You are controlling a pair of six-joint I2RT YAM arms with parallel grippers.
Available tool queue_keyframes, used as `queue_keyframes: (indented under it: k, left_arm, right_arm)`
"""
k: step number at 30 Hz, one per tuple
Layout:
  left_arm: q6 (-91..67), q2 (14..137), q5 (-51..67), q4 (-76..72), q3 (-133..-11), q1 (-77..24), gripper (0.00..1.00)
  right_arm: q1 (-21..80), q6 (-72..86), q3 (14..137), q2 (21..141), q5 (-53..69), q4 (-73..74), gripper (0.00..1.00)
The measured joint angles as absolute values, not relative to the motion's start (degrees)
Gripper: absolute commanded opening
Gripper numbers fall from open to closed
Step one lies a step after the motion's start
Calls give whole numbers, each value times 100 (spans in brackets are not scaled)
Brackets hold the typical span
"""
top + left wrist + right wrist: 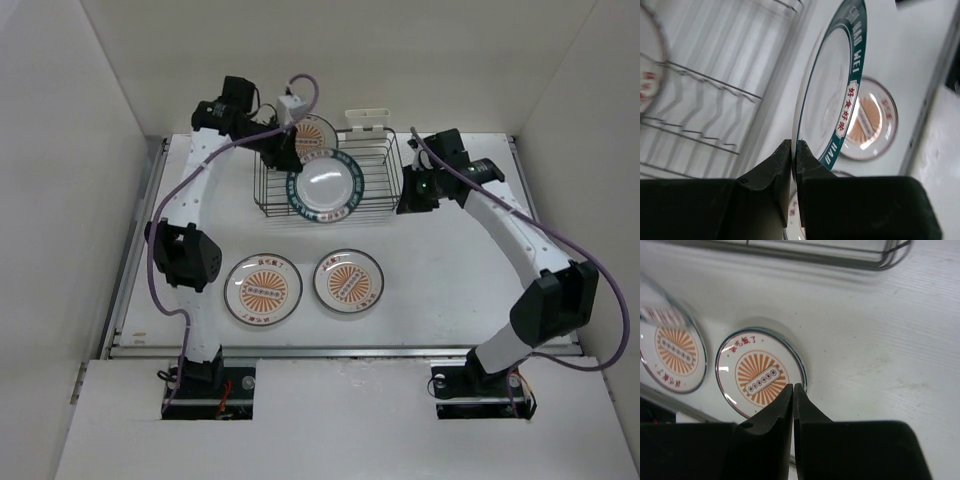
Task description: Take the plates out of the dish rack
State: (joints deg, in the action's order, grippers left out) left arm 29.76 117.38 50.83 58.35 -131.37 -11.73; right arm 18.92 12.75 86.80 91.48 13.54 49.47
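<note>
Fingers of our left gripper clamp the teal-rimmed plate, upper centre overhead; those of our right gripper sit together, empty.

A white table carries a dark wire dish rack near its far edge. In front of the rack, an orange-sunburst plate and a second sunburst plate lie flat, side by side, not touching.
</note>
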Motion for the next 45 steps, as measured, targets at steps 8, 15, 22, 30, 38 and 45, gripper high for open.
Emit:
queue_keyframes:
  k: [8,15,22,30,38,45]
  left_arm:
    - [4829,11559,4906,7242,-11417,-2491,0]
    - [4375,11775,4648,7164,-10792,-2779,0]
    - [3750,12420,4289,6751,-11120,-2954,1]
    - [3485,12654,4147,6643,-11194,-3142,46]
    - [3518,12669,4007,7070,-11605,-3131,80]
    - [3675,12667,4215,7393,-12138,-2987,87]
  right_arm:
    - [1737,1975,8680,7867,-32,4681,12]
    - [1737,2117,8331,7450,-108,4405,12]
    - [1737,2228,7848,7439,25,4394,17]
    - [1737,2259,7802,7380,176,4268,23]
    - [1737,2272,7911,7607,392,4115,37]
    - [1737,2073,9448,8956,687,3802,46]
